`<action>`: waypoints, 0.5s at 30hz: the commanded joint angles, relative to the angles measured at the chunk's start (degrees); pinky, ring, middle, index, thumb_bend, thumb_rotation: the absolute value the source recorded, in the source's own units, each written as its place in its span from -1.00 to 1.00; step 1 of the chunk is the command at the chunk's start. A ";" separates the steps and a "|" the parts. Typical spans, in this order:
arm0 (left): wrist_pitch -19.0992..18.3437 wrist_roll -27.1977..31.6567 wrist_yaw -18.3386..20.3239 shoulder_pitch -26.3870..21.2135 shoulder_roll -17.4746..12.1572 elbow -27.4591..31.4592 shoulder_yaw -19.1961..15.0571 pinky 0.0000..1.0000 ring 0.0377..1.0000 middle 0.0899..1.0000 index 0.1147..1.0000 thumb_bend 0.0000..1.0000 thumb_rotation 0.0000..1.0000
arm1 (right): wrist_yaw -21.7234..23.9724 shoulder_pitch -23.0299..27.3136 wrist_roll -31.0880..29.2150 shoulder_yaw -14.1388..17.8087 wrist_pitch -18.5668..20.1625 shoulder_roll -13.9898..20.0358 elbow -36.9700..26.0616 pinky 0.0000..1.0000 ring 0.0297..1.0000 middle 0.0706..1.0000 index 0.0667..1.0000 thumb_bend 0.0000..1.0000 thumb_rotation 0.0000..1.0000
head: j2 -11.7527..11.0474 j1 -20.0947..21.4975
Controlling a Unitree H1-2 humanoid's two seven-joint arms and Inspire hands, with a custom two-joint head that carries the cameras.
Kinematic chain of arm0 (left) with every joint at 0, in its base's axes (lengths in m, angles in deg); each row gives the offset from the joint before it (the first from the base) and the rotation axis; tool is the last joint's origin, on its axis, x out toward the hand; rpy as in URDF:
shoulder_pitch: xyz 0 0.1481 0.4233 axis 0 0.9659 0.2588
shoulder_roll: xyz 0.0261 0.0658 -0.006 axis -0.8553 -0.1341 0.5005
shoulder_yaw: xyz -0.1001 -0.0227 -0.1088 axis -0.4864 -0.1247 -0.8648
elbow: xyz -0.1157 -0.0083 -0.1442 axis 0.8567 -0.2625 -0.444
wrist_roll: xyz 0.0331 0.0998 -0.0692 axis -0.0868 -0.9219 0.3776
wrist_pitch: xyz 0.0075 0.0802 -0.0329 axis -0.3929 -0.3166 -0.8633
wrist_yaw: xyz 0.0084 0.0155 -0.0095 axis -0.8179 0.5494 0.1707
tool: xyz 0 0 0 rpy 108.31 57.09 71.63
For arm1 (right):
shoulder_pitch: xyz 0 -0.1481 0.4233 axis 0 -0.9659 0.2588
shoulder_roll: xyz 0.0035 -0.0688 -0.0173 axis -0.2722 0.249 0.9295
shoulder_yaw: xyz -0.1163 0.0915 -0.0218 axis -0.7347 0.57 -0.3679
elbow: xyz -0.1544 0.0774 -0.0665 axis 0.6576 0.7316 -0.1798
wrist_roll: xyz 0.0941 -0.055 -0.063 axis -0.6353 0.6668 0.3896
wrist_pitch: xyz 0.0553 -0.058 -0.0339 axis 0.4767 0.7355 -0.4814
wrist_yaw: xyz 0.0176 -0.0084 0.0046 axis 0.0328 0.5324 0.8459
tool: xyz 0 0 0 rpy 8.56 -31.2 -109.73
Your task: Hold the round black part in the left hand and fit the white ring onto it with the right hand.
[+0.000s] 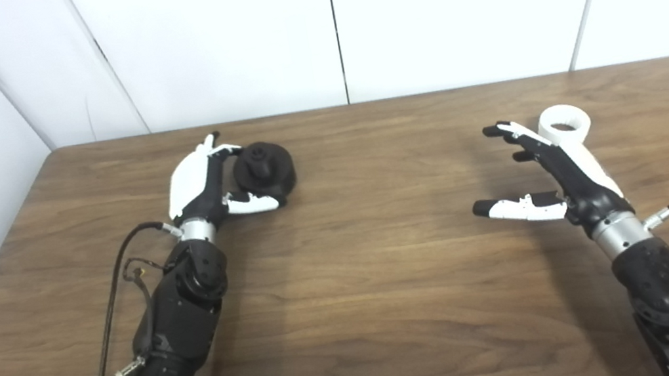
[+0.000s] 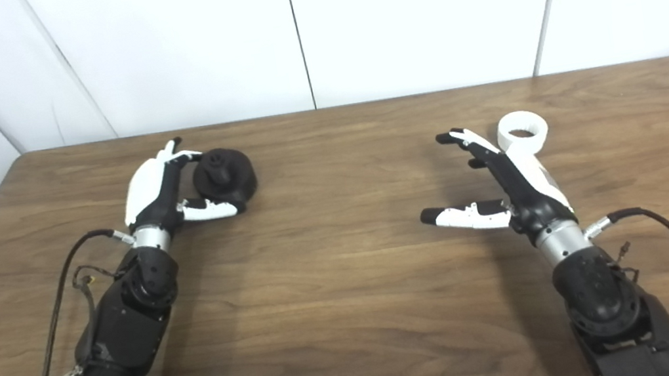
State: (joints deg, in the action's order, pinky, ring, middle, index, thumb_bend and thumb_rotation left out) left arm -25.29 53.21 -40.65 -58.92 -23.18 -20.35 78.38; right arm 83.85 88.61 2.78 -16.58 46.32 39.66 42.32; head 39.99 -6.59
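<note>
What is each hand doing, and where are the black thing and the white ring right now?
left hand: fingers and thumb around the round black part; whether it grips firmly cannot be told.
round black part: upright on the table, knob on top, not lifted.
right hand: open, fingers spread, holding nothing.
white ring: lying flat on the table behind the right hand, not picked up.
table: wooden, holding both parts.

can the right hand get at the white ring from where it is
Probably yes. The right hand is open, its fingers spread just beside the white ring, which lies on the table behind the hand with nothing between them.
</note>
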 commanded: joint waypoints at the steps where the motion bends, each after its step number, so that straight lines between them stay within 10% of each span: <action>1: 0.92 -0.67 2.79 0.76 0.45 2.02 2.17 1.00 1.00 1.00 0.08 0.82 -0.45 | -0.08 2.23 -0.44 0.75 -0.60 0.69 -2.55 0.64 0.81 0.85 0.69 0.76 -0.11 | 0.02 -0.02; 15: 2.04 1.31 8.79 7.17 3.85 14.70 4.82 1.00 1.00 1.00 0.10 0.93 -0.49 | 0.46 2.45 -0.14 1.29 0.80 0.89 -4.32 0.70 0.84 0.86 0.71 0.75 -0.10 | 0.44 1.60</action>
State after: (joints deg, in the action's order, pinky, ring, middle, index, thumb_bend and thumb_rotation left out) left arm -23.29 54.44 -33.26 -51.61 -19.21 -7.41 82.79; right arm 84.56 88.67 2.77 -15.88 47.49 40.00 40.50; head 40.34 -4.92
